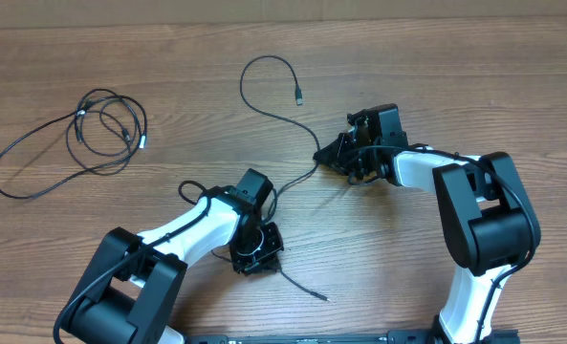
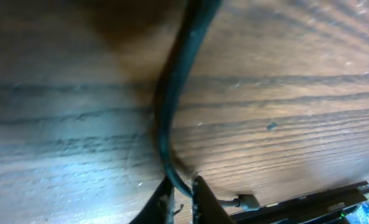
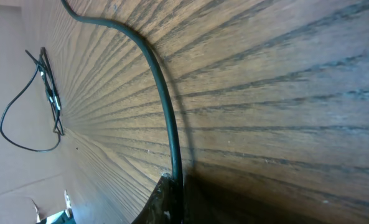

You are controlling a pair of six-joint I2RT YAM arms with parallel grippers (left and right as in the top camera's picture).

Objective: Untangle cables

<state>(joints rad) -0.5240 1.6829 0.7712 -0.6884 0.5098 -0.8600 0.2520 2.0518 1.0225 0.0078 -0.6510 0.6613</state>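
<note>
Evidently the long cable (image 3: 164, 106) is already apart from the looped bundle (image 1: 80, 117), which lies well away at the counter's (image 1: 436, 76) far left. It runs from its plug (image 1: 299, 96) round an open curl, through the right tool (image 1: 327, 155), then to the left tool (image 1: 257, 256), with a short tail (image 1: 304, 287) beyond. Both tools are at that cord; the right wrist view shows it vanishing into a closed grip, while the left fingers are still closing on it. To lay it out well, I judge the arms should draw apart slowly, keeping the cord low over the counter and stopping before it goes taut, lest it slip or the plug whip round.
</note>
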